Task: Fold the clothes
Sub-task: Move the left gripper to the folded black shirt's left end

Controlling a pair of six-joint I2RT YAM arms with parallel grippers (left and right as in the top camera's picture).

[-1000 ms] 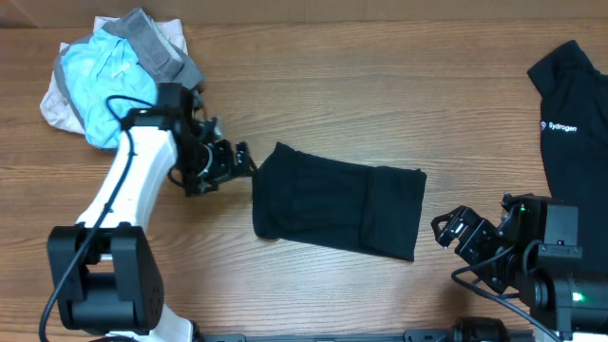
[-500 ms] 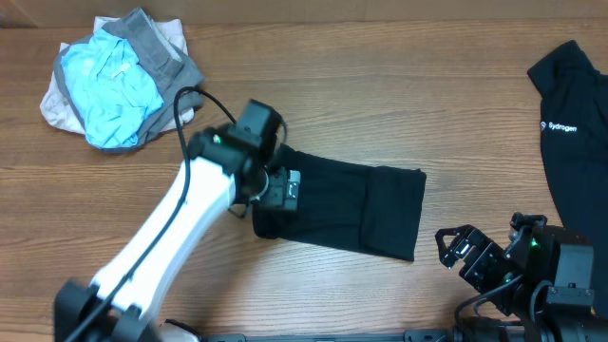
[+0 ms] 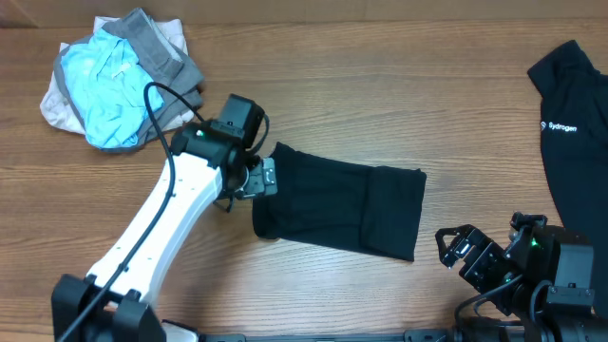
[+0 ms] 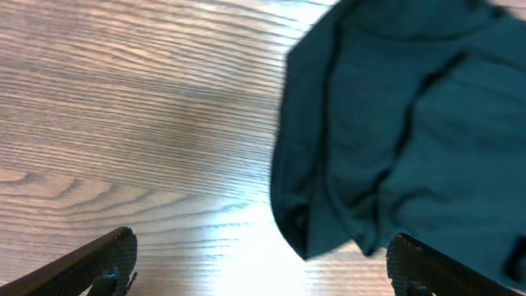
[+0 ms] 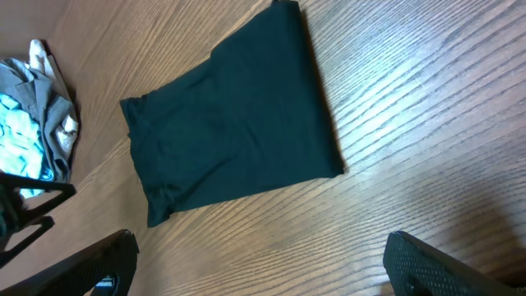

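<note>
The clothes are a plain black garment folded into a rectangle in the middle of the wooden table. My left gripper hovers at its left edge, jaws open. In the left wrist view the garment fills the upper right, and its folded corner lies on the table below my wide-open left gripper fingertips, with nothing held. My right gripper stands open just right of the garment's lower right corner. In the right wrist view the garment lies ahead of the open right gripper, with bare wood between.
A light-blue, grey and beige bundle lies at the back left, also seen in the right wrist view as the bundle. A black garment with white "Sydrogen" lettering lies at the right edge.
My left arm swung right from beside the garment onto its left edge, then drew back slightly. The right arm shifted a little toward the front edge, then stayed still.
</note>
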